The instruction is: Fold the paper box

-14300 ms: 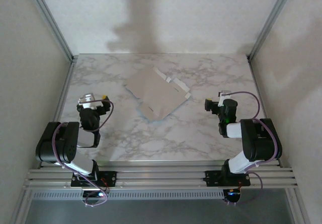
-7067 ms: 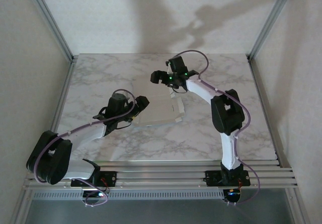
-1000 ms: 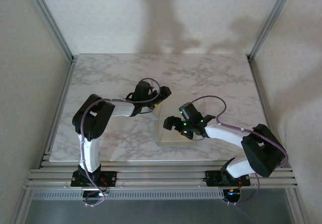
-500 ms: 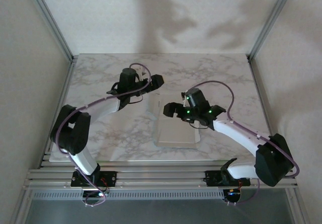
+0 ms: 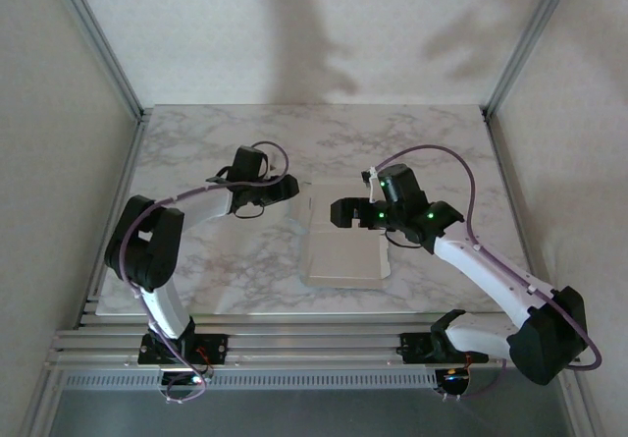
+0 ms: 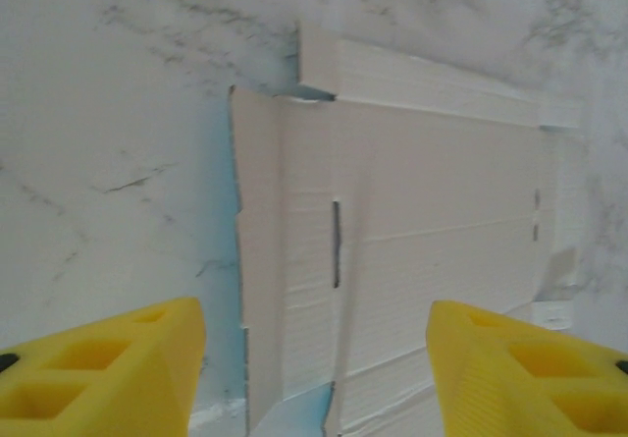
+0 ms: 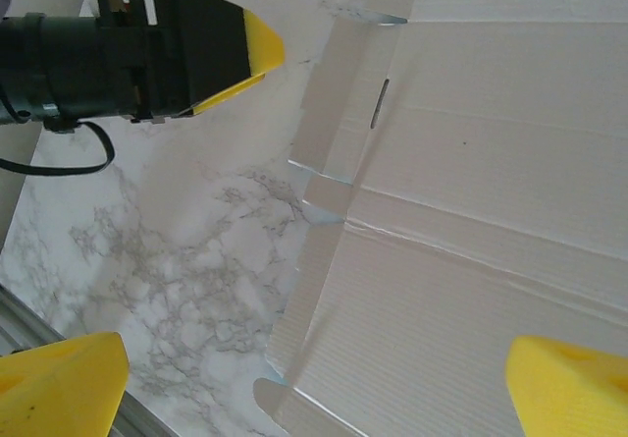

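Marble table [image 5: 196, 142] under paper box [image 5: 343, 260], left gripper [image 6: 312, 358] beside, right gripper [image 7: 314, 388] above.

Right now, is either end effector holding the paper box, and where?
Nothing is held. The left end effector and right end effector are both open near the paper box.

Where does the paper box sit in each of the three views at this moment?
Top external: the paper box lies pale face up at table centre, between the two arms.
Left wrist: the box spans centre and right, ahead of the yellow fingers.
Right wrist: the box covers the right side.
Shared landmark: the left gripper at the box's far left corner.
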